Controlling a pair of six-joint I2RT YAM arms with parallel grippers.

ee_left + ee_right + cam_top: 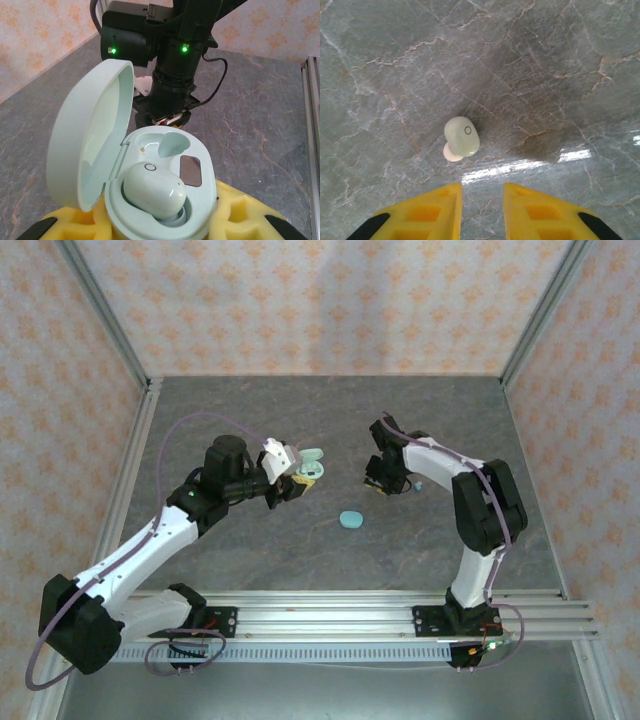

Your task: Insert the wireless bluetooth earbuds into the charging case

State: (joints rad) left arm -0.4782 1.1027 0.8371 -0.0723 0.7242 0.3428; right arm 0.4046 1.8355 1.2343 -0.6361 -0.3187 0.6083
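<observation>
My left gripper [160,231] is shut on the pale mint charging case [200,200], its yellow fingers [245,215] pressing both sides. The lid [90,145] stands open to the left. One whitish earbud [154,192] sits in the near socket; the far socket [167,142] is empty. In the top view the held case [312,468] hangs above mid-table at my left gripper [298,480]. A second earbud [462,136] lies on the grey table, just beyond and slightly left of my right gripper [482,197], which is open with nothing between its fingers. My right gripper [378,483] points down, right of the case.
A closed teal oval case [351,519] lies on the table between the two arms, nearer the front. A small pale bud [418,485] rests just right of the right gripper. Metal frame posts [140,390] and patterned walls bound the table.
</observation>
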